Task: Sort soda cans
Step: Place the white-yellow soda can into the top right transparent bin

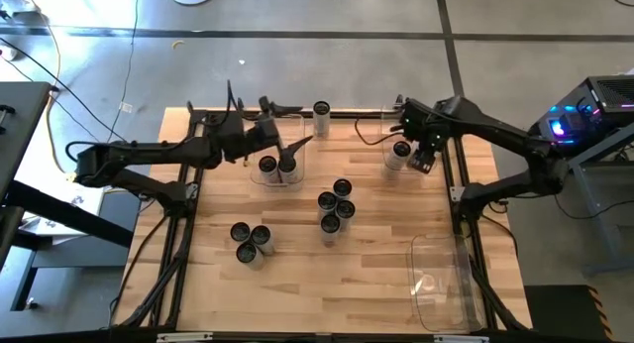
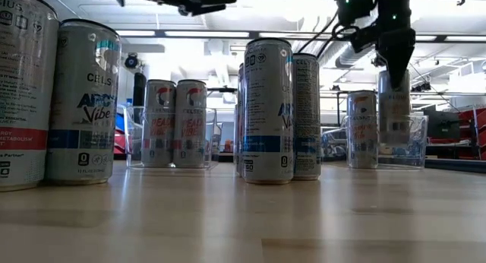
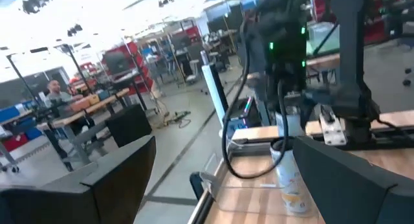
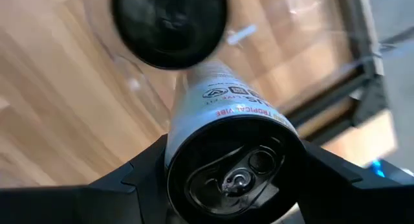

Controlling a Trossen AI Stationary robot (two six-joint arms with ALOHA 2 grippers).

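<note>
1. Wooden table (image 1: 376, 284) carries loose cans: three near the left edge and a cluster (image 1: 335, 209) at centre.
2. Left bin (image 1: 277, 165), far edge, holds two cans; left gripper (image 1: 287, 135) hovers above it, jaws wide and empty.
3. Right gripper (image 1: 421, 157) grips a can (image 4: 226, 166) in the right bin (image 1: 396, 145) beside another can.
4. Judgement: sorting roughly one-third done; one can (image 1: 321, 113) stands at the far edge.

Open lane between can clusters (image 1: 335, 206)
</note>
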